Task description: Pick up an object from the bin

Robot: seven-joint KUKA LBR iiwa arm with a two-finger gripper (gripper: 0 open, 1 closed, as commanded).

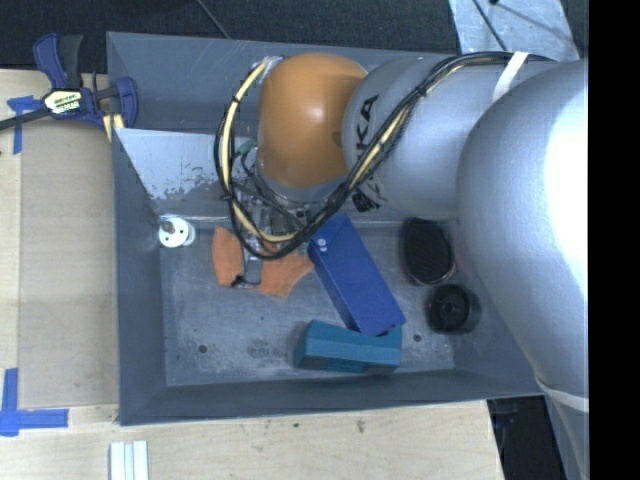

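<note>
- Camera view: the arm reaches into the grey metal bin [140,308] from the right. Its orange wrist cover [305,118] and looped cables [236,158] sit over the upper middle of the floor.
- The end effector [252,266] is low over a flat, soft-looking orange piece [285,281], perhaps cloth or foam, that lies left of centre. It appears to touch the piece near its middle.
- I cannot tell how wide the end effector stands, because the cover and cables hide it from above. Nothing can be seen gripped in it.
- A long dark-blue box [357,283] lies slantwise just beside the orange piece on its right, touching or nearly touching its edge. The box's lower end rests on a teal block [345,349] near the front wall.
- Two black round objects [428,250] [450,309] lie close together to the right. A small white round item [175,233] sits to the left, near the wall.
- Likely risks:
  - A thin, limp piece may fold or slide on the metal floor, so a closing grip could pinch only an edge and drop it on the lift.
  - Pressing too low could scrape the floor.
  - The blue box is close enough to be nudged or caught as well.
  - With the contact hidden, a missed grasp would be hard to spot.
</note>
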